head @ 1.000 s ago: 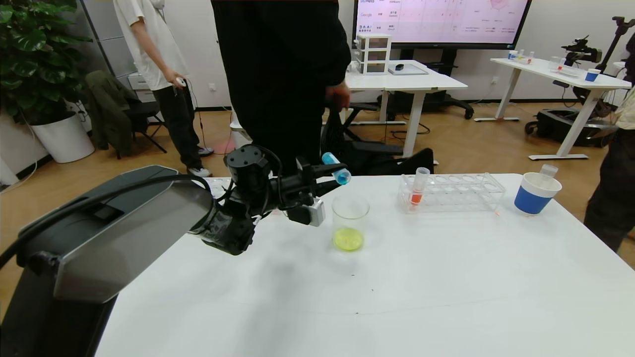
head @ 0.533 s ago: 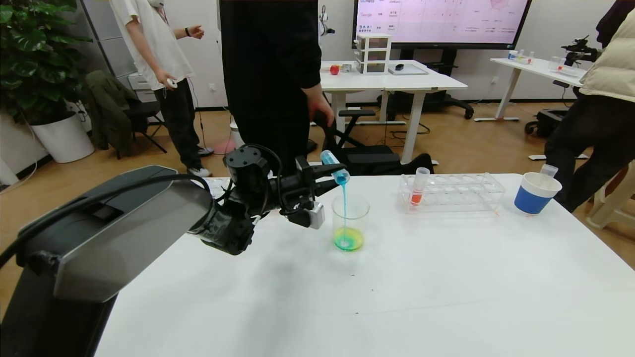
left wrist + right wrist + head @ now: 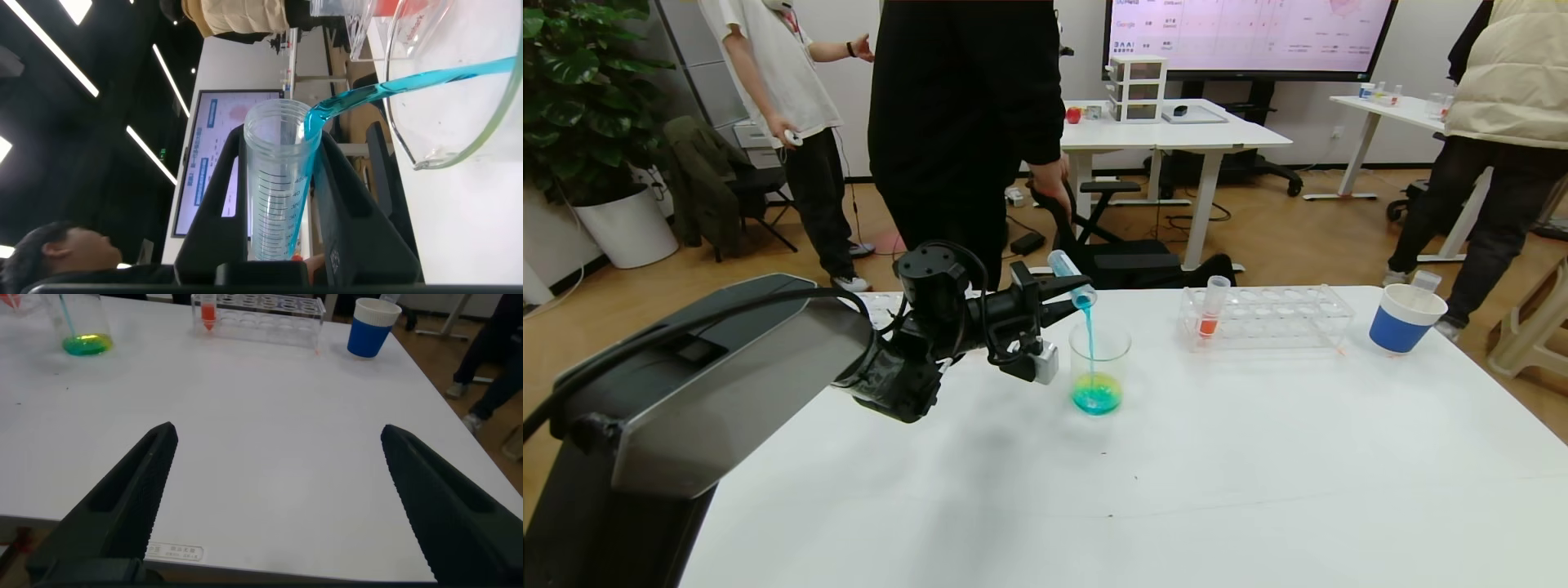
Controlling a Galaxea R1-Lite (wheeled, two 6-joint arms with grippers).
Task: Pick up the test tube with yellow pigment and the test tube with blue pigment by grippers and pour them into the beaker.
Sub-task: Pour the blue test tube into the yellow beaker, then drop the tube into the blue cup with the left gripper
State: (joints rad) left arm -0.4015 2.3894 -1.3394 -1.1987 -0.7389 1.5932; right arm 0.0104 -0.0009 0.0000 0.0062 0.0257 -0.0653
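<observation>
My left gripper (image 3: 1058, 296) is shut on the test tube with blue pigment (image 3: 1068, 278) and holds it tilted, mouth down, over the beaker (image 3: 1099, 347). A blue stream runs from the tube's mouth into the beaker, where the liquid is blue-green over yellow. In the left wrist view the tube (image 3: 282, 188) sits between the left gripper's (image 3: 282, 135) black fingers, with the beaker rim (image 3: 445, 151) just beyond. My right gripper (image 3: 278, 457) is open and empty over the table's front right part. No tube with yellow pigment shows.
A clear rack (image 3: 1282, 317) right of the beaker holds an orange tube (image 3: 1211, 309). A blue-and-white cup (image 3: 1403, 320) with a clear tube in it stands at the far right. People stand behind the table's far edge.
The left gripper tipped the blue tube further. A blue stream began falling into the beaker, and its yellow liquid turned blue-green.
</observation>
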